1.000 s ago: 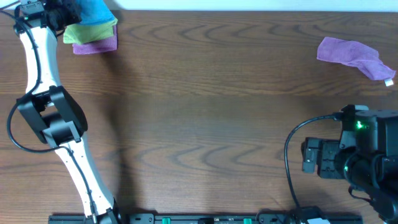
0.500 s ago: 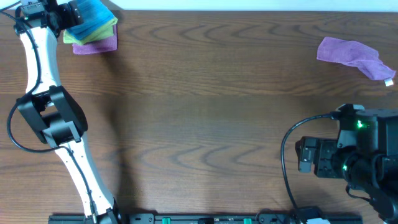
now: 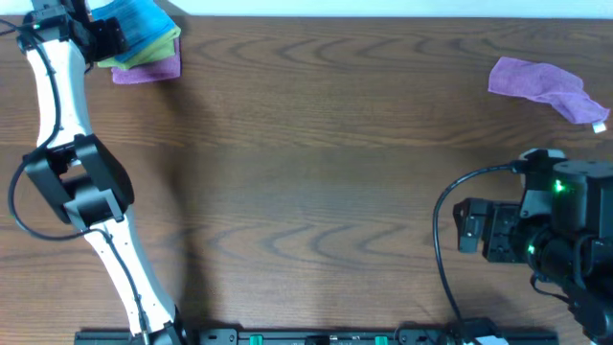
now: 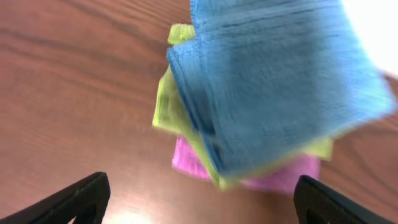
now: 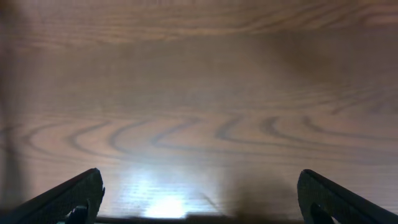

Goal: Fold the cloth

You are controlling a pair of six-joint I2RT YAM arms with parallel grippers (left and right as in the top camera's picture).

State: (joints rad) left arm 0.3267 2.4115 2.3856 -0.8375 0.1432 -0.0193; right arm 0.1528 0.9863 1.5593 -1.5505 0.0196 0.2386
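Apparently finished: the cloth (image 4: 273, 81) lies folded square atop a lime-green cloth (image 4: 163, 112) and a purple cloth (image 4: 186, 158) at the far-left corner of the surface (image 3: 326, 172), close to its back edge. The left hand (image 4: 202, 205) hovers open by the stack, gripping nothing. The right hand (image 5: 199, 202), open too, hangs over the surface's bare near-right. Mid-surface offers wide room to withdraw.
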